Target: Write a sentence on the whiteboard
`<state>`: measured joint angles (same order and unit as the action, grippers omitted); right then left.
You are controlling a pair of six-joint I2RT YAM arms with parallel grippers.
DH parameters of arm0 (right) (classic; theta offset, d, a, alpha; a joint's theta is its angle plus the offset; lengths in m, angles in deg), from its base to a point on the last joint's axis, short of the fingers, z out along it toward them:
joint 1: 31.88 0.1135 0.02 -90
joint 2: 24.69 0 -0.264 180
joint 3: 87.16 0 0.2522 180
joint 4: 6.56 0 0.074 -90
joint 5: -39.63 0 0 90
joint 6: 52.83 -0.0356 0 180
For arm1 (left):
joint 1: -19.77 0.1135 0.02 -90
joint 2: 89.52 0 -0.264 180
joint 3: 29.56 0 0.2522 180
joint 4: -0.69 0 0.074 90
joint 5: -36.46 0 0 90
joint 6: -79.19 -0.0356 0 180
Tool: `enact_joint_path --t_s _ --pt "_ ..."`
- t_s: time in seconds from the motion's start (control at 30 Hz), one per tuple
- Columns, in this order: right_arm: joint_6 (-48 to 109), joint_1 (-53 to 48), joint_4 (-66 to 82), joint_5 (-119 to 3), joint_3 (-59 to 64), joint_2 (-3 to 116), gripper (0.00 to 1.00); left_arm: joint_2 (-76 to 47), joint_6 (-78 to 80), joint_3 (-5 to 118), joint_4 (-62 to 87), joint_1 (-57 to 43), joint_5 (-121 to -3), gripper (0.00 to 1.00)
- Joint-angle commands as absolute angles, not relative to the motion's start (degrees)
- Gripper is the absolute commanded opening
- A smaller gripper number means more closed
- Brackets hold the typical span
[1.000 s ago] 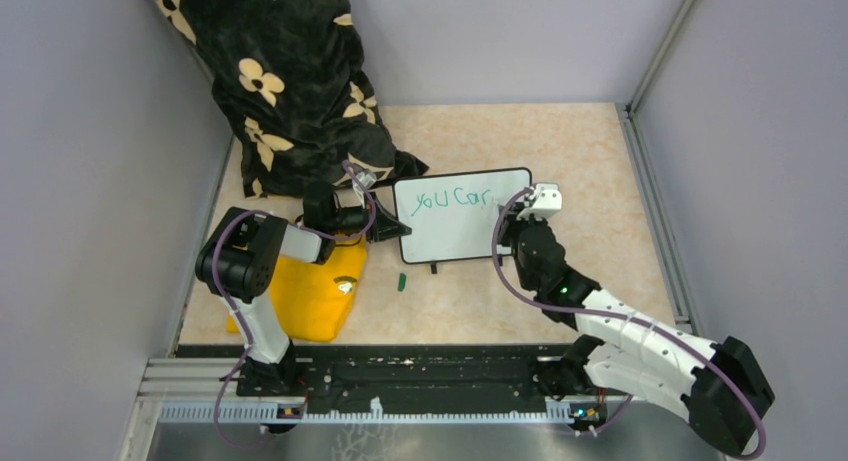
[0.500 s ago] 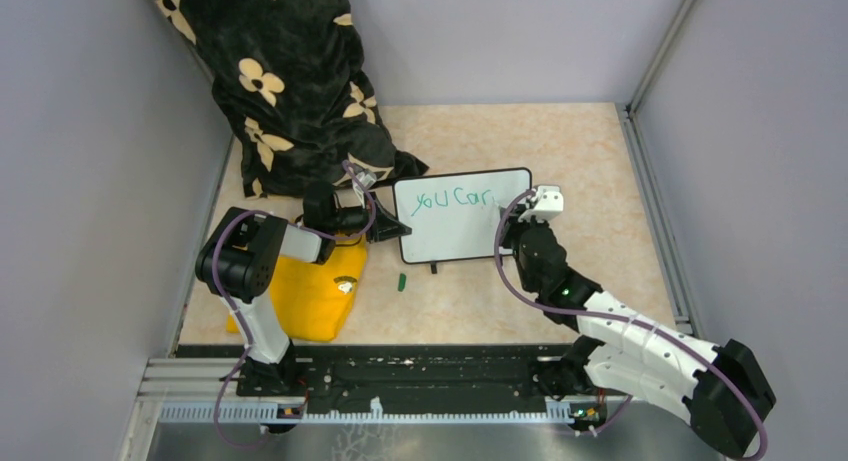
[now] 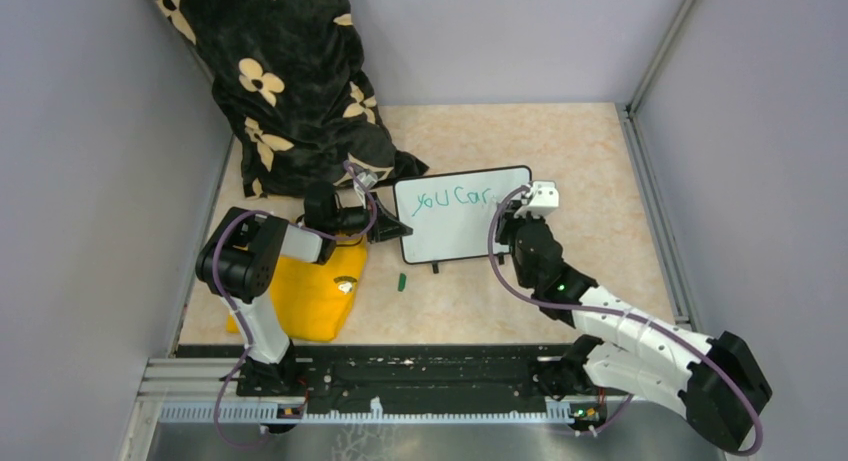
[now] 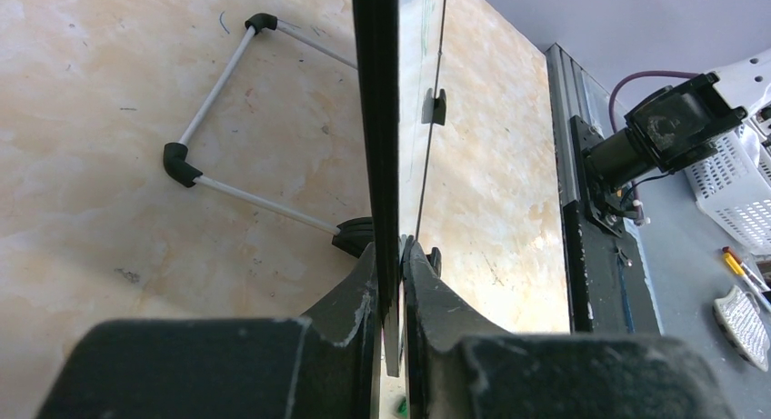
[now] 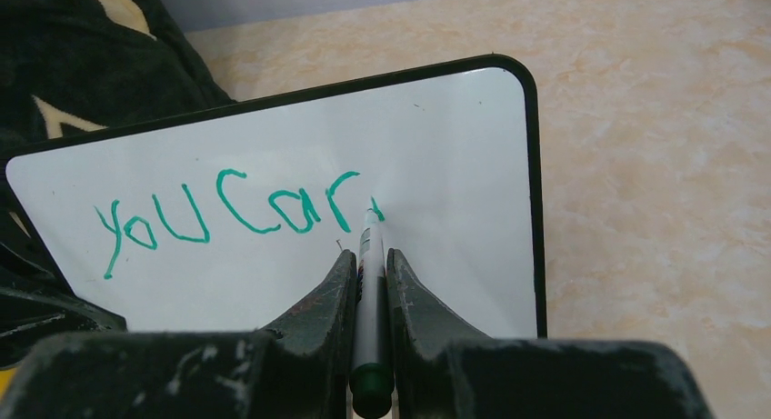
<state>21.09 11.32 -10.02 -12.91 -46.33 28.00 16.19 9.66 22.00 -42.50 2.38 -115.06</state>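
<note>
- The right gripper (image 5: 368,255) pinches a marker (image 5: 367,235), whose tip touches the whiteboard (image 5: 455,146) just ahead of the fingers.
- The left gripper (image 4: 389,248) is clamped on the board's left edge. Only its wrist view shows the board edge-on, with a wire stand (image 4: 221,78) behind.
- The sentence (image 5: 227,217), "you Car" and a further stroke so far, runs along the board's long axis and ends at the tip. Blank white lies nearer the claw and to its right.
- The table (image 3: 580,161) extends beyond the board's top edge.

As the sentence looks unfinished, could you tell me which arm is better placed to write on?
Right: the right gripper holds the marker, tip at the last green letter on the whiteboard. The left gripper is clamped on the board's edge, probably steadying it.
</note>
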Motion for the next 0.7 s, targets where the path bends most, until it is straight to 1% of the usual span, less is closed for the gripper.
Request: enact_joint_path --t_s 0.0,0.67 --pt "22.5 10.74 -13.33 -12.5 -42.44 29.03 0.0 16.7 5.01 22.2 -38.6 1.49 -112.48 0.0" --pt "24.08 10.13 -15.69 -12.92 -40.27 31.12 0.0 16.77 4.75 22.34 -38.33 1.49 -112.42 0.0"
